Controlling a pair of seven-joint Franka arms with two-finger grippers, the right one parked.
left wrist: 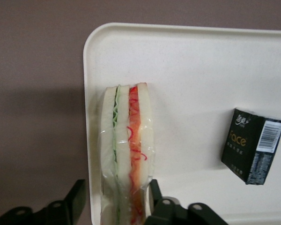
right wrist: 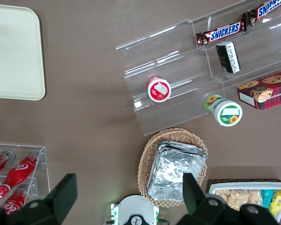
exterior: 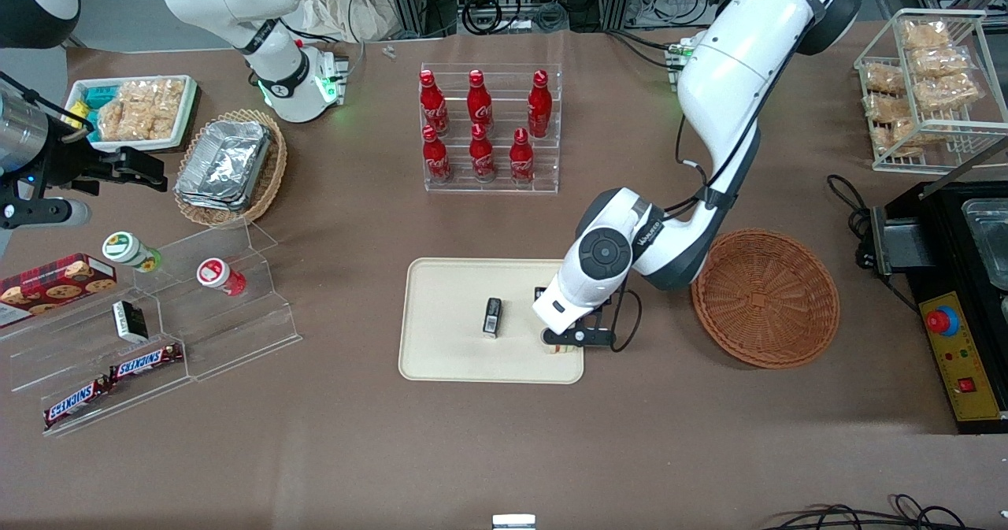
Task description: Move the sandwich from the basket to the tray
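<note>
Brown surface, crowded with snack displays. Toward the parked arm's end: clear stepped rack holding Snickers bars and two small tubs; tan wicker basket of foil containers farther from the front camera than that rack. At centre: acrylic stand of six red bottles; nearer the front camera than it, cream tray carrying a small black packet. Left arm's claw low over the tray's edge at the working arm's end, fingers set narrowly on either side of the wrapped sandwich. Sandwich standing on edge just inside the tray rim, white bread with green and orange-red filling facing the wrist camera; black packet well apart from it on the same tray. Reddish-brown woven basket just beside the tray, toward the working arm's end. Wire rack of bagged snacks at that end of the surface.
</note>
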